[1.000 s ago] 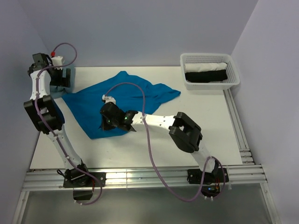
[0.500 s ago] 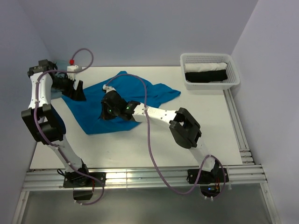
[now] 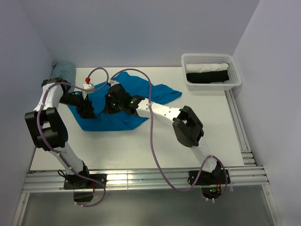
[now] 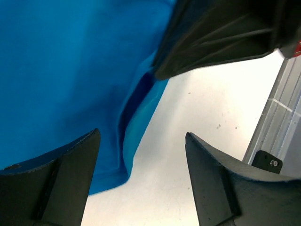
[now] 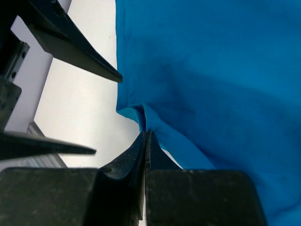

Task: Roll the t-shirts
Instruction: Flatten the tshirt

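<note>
Top external: basket (image 3: pixel 207 56) holds two rolls (image 3: pixel 209 67); right hand (image 5: pixel 146 134) grasps t-shirt (image 3: pixel 157 92), left hand (image 4: pixel 141 136) released.

No legible text, no labels or numbers (t-shirt (image 3: pixel 115 121) plain, unprinted)

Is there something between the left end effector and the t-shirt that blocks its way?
Nothing visible does. The open left end effector hangs over the edge of the t-shirt. The right end effector, shut on the t-shirt, is close by but to the side, not between.

Left claw (image 4: pixel 142 135) gapes over the folded blue t-shirt (image 4: pixel 61 61).
</note>
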Robot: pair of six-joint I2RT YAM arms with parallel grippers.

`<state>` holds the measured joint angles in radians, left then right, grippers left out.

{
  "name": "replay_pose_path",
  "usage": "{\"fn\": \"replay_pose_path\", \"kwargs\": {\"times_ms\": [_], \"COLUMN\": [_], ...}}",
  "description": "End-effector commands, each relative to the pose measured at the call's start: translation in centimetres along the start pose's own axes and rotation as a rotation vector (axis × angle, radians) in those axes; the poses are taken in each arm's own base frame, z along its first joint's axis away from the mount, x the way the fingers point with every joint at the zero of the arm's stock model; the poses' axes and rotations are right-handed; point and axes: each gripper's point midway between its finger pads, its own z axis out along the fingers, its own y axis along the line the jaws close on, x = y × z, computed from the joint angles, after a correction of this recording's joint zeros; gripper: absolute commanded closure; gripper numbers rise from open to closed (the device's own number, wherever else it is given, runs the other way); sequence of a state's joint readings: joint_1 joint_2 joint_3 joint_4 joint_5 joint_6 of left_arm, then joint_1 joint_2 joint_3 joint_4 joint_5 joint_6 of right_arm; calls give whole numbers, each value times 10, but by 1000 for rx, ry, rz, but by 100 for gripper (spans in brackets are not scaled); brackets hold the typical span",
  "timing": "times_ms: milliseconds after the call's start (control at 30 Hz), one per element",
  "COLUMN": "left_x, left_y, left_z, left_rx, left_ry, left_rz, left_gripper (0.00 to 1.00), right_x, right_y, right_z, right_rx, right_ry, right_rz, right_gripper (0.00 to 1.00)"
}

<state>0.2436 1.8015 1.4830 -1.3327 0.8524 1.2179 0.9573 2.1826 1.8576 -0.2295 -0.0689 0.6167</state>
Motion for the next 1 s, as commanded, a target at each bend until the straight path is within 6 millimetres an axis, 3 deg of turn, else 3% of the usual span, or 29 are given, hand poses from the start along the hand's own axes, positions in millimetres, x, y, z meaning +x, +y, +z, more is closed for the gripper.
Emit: {"fn": "replay_pose_path", "kwargs": {"times_ms": [0,400,600,833,967], "left_x": [-22,-31,-37,-31,-22], "left_y": [-20,-15,-20,-18,-14], "left_z": [2,24,28,38,43], "left_rx": [42,42,73,84,70], "left_ry": [-72,-182,-221,-220,-208], "left_rz": [129,141,142,121,109], "left_gripper": [21,11,11,22,16], "right_x": [-9,-5,-6,-7,-11], "right_y": [12,15,17,18,18], "right_z": [1,3,6,6,3], "right_rx": [-43,-67,-72,-69,-72], "right_ry": [-16,-5,2,-2,-7], "right_rz": [8,38,44,54,58], "right_gripper": [100,100,100,100,100]}}
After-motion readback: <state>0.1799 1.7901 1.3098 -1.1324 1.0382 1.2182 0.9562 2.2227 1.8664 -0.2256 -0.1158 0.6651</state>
